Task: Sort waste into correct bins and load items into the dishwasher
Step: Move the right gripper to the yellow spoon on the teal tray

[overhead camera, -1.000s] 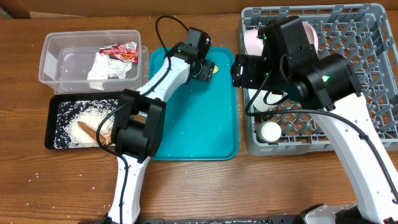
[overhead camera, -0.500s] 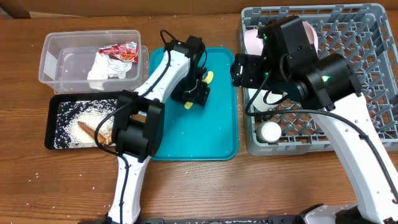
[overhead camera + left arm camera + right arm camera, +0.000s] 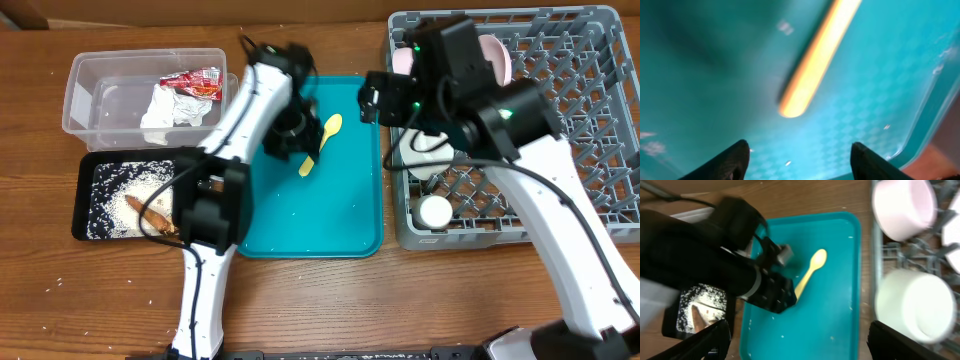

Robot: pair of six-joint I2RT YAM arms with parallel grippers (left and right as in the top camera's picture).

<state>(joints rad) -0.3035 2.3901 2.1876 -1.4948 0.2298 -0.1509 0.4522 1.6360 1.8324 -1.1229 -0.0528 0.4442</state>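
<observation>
A pale yellow spoon [image 3: 320, 143] lies flat on the teal tray [image 3: 340, 220], free of both grippers. My left gripper [image 3: 290, 140] hangs just left of it, open and empty. In the left wrist view the spoon handle [image 3: 815, 55] is a blur ahead of the open jaws [image 3: 802, 157]. My right gripper [image 3: 378, 100] is open and empty between the tray and the grey dish rack [image 3: 600, 120]. The right wrist view shows the spoon [image 3: 812, 270], the tray [image 3: 840, 325] and a pink and a white bowl [image 3: 900, 207] [image 3: 912, 305] above its open jaws [image 3: 800, 342].
A clear tub [image 3: 90, 110] holds a crumpled napkin [image 3: 165, 110] and a red wrapper [image 3: 195, 82]. A black tray [image 3: 85, 200] holds rice [image 3: 120, 185] and a brown scrap [image 3: 150, 213]. A white bowl [image 3: 430, 150] and a small cup [image 3: 435, 210] sit in the rack.
My left gripper swung over the tray, then left, and the spoon now lies uncovered beside it. My right arm moved a little left and toward the back.
</observation>
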